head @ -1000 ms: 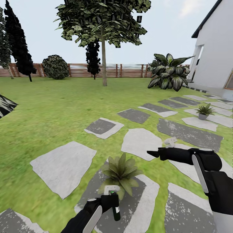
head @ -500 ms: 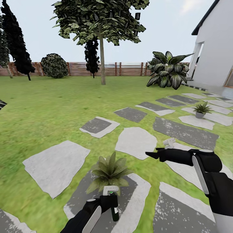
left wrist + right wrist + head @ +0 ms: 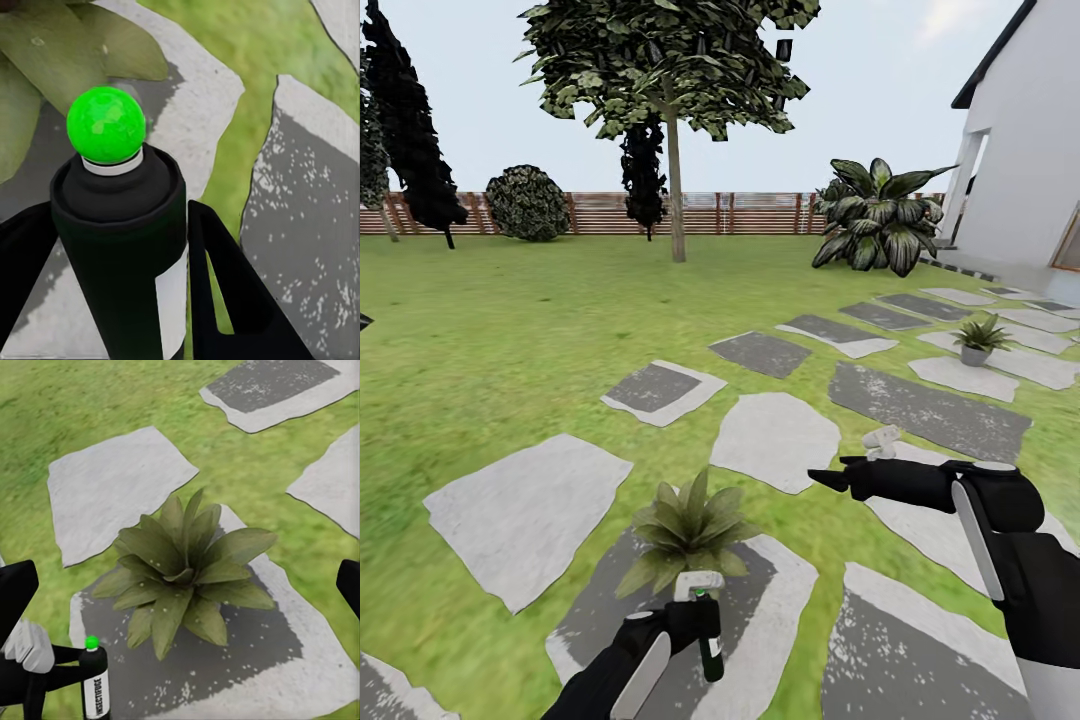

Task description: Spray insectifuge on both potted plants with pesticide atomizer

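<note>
A home garden: green lawn (image 3: 510, 330) with flat stepping stones (image 3: 775, 440), trees (image 3: 675, 90), a brown slatted fence (image 3: 760, 213) and a white house (image 3: 1020, 150).

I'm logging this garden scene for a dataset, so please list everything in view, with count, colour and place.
atomizer: one, black with green head, in the left gripper, just short of the near plant
near plant: one, green, on a grey and white stone ahead of the left gripper
far plant: one, green in a grey pot, on the stones at far right
stones: many, grey and white, across the lawn
lawn: green
tree: one, mid lawn
round bush: one, dark, by the fence
fence: brown, along the back
house: white, right
left gripper: black, shut on the atomizer
right gripper: black, over the stones, empty
</note>
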Available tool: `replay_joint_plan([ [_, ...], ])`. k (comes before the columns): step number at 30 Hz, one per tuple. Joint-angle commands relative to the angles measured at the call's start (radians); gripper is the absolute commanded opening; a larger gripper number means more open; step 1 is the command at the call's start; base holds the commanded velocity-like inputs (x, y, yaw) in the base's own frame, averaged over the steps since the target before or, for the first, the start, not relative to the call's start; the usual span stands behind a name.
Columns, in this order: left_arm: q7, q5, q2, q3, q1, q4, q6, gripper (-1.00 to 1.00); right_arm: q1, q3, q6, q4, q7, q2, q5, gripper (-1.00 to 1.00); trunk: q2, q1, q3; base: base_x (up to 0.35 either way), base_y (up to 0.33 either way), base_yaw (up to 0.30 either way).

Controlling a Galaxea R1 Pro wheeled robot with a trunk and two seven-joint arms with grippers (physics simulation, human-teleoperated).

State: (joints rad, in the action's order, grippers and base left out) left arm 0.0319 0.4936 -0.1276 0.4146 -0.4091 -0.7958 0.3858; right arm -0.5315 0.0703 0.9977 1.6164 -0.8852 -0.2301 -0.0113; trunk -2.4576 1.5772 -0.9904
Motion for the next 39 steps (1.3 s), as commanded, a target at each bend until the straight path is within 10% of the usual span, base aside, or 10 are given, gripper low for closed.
replay_joint_plan([
  [1, 0.010, 0.009, 0.000, 0.000, -0.001, -0.003, 0.012, -1.00, -0.001, 0.001, 0.007, 0.000, -0.003, 0.000, -0.001, 1.00, 0.000, 0.000, -0.001, 0.000, -0.014, 0.000],
  [18, 0.077, 0.040, -0.004, -0.184, -0.034, -0.249, 0.399, -1.00, -0.001, 0.000, 0.007, 0.000, -0.003, 0.000, -0.001, 1.00, 0.000, 0.000, -0.001, 0.000, -0.001, 0.000],
  [27, 0.115, 0.145, -0.002, -0.250, -0.187, -0.165, 0.465, -1.00, -0.001, 0.004, 0.008, 0.000, -0.003, -0.001, -0.001, 1.00, 0.000, 0.000, -0.001, 0.000, 0.000, 0.000],
  [39, 0.141, 0.160, -0.009, -0.256, -0.247, -0.119, 0.473, -1.00, -0.001, 0.004, 0.009, 0.000, -0.003, -0.002, -0.001, 1.00, 0.000, 0.000, -0.001, 0.000, 0.000, 0.000],
])
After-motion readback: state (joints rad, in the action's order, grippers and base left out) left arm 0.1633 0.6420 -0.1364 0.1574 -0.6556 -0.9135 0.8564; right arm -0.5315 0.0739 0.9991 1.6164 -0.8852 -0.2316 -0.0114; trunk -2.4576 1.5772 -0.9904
